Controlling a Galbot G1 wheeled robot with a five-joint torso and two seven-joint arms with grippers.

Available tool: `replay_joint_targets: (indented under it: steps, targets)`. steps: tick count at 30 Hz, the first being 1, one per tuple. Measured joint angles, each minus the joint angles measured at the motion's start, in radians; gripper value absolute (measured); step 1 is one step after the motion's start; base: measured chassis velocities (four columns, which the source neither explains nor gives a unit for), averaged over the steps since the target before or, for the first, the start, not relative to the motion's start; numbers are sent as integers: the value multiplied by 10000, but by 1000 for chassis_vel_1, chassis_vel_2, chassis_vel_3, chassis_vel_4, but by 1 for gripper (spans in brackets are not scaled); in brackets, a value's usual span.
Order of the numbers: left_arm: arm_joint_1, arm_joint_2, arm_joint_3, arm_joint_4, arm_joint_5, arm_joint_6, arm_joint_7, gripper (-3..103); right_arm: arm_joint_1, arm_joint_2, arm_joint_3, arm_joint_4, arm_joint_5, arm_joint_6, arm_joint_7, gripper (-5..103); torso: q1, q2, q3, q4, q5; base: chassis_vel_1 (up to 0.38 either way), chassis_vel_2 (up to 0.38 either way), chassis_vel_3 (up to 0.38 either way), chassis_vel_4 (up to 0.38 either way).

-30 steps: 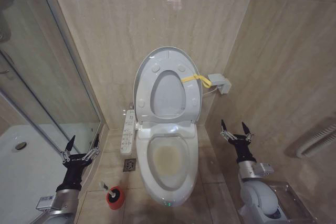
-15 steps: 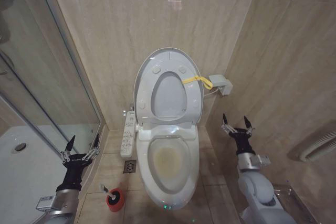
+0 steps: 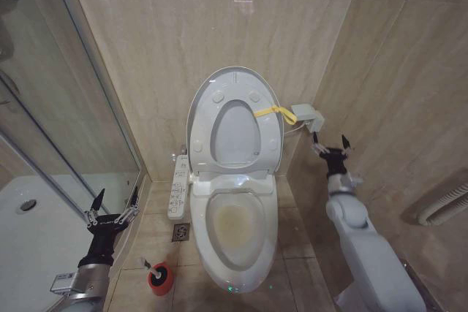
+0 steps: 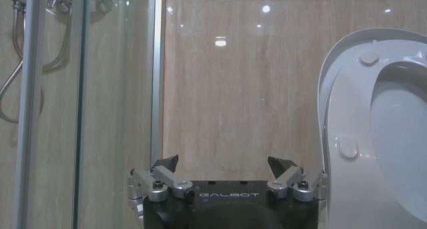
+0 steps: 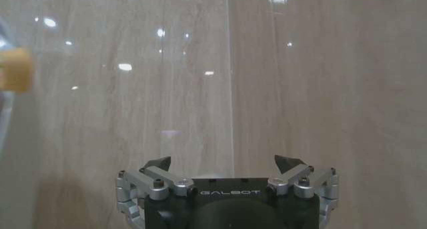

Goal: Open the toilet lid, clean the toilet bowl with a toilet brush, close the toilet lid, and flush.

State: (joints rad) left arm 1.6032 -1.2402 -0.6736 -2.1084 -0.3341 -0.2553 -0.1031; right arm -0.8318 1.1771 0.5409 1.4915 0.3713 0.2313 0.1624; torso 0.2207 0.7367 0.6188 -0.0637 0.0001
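Note:
The toilet lid (image 3: 235,73) stands upright against the back wall, with the white ring seat (image 3: 272,133) raised in front of it. Below them the toilet bowl (image 3: 235,226) lies uncovered, stained brownish-yellow inside. The toilet brush (image 3: 147,261) sits in its red holder (image 3: 160,280) on the floor left of the bowl. My left gripper (image 3: 115,201) hangs open left of the toilet, above the brush. My right gripper (image 3: 330,141) is open and empty, raised right of the lid near the wall. The left wrist view has the left gripper (image 4: 223,164) beside the lid's edge (image 4: 323,94).
A white box (image 3: 307,116) is fixed to the wall beside the right gripper, and a yellow strap is looped on the raised seat. The button panel (image 3: 178,184) and a floor drain (image 3: 180,230) lie left of the bowl. A glass shower door (image 3: 80,107) and shower tray (image 3: 29,239) stand at left.
My right arm has stretched up and forward, carrying its open gripper toward the wall beside the white box. The left arm has not moved.

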Motion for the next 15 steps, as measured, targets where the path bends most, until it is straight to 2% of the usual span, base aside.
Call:
replay_joint_targets:
  steps: [4, 9, 15]
  targets:
    - [1, 0, 0, -1, 0, 0, 0, 92, 1201, -39, -424, -1010, 98, 9, 0, 100, 1, 0, 0, 1, -1, 0, 0, 0, 0]
    - [0, 0, -1, 0, 0, 0, -1, 92, 1969, 45, -794, -1657, 157, 5, -2, 100, 1, 0, 0, -2, -3, 0, 0, 0, 0]
    - [0, 0, 0, 0, 0, 0, 0, 92, 3073, 375, -1507, -2634, 142, 3, 46, 100, 1, 0, 0, -1, -1, 0, 0, 0, 0]
